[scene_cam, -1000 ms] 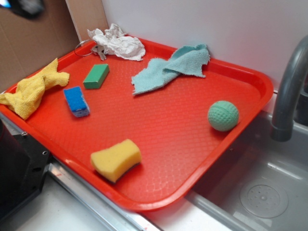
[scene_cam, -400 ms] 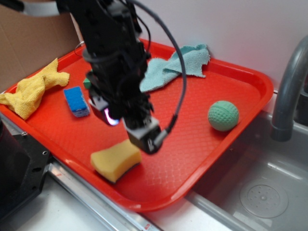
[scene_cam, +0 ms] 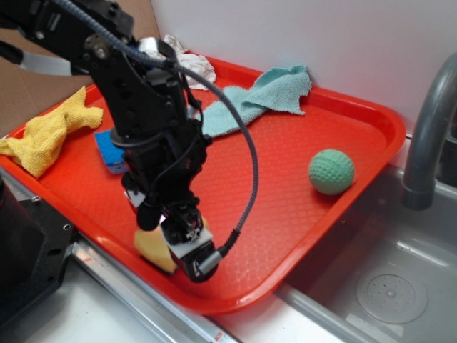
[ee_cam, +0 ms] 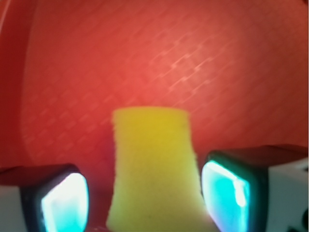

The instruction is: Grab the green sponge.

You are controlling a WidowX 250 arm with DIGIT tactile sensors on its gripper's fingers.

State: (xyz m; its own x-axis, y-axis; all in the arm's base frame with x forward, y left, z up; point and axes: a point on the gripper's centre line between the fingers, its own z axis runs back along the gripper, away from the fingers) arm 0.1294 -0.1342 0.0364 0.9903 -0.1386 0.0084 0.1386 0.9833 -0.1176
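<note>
Since a moment ago the arm has dropped to the tray's near edge, and its gripper [ee_cam: 145, 195] now sits spread wide with the yellow sponge [ee_cam: 152, 169] between its two fingers [ee_cam: 227, 193], not squeezing it. The green sponge is hidden behind the arm, so its spot and which way it points cannot be seen. On the red tray [scene_cam: 300, 214] lie a blue sponge [scene_cam: 107, 150], a green ball [scene_cam: 331, 172], a yellow cloth [scene_cam: 46, 132], a teal cloth [scene_cam: 264, 96] and crumpled white paper [scene_cam: 193, 66].
</note>
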